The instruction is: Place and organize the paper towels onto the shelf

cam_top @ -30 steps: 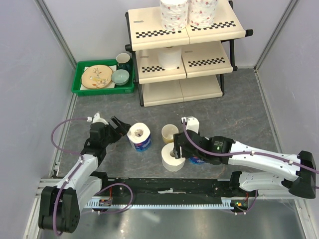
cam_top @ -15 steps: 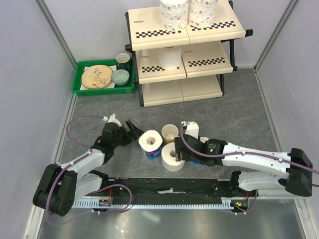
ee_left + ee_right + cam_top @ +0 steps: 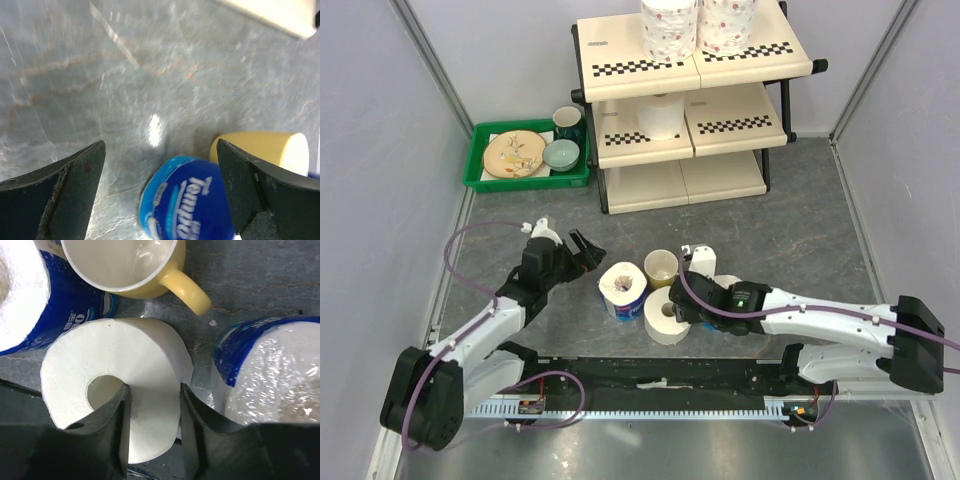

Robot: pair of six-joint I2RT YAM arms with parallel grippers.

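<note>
plain roll on the table (image 3: 668, 318): stood on end, long axis upright, core opening turned up; seen at lower centre of the top view, just below the yellow mug (image 3: 661, 266).
right gripper (image 3: 154, 390): clamped on the wall of the plain roll on the table, with one finger seen inside the core and the other pressed on the outer side.
blue-wrapped rolls: two counted, both on end on the table; the first blue roll (image 3: 623, 292) is set just left of the plain roll on the table, the second blue roll (image 3: 270, 375) just right of it, largely covered by the right arm in the top view.
left gripper (image 3: 582, 248): fingers spread wide, nothing held; found left of the first blue roll, near it and apart from it.
shelf (image 3: 760, 60): three tiers, at upper centre of the top view.
floral rolls: two counted, (image 3: 669, 28) and (image 3: 725, 25), stood side by side on the top tier, axes upright.
plain roll on the shelf (image 3: 662, 115): one, on end on the left half of the middle tier.
rolls in all: six; three on the shelf, three on the table.
green tray (image 3: 525, 184): upper left; one plate (image 3: 515, 155), one bowl (image 3: 561, 154) and one dark mug (image 3: 567, 122) are held in it.
</note>
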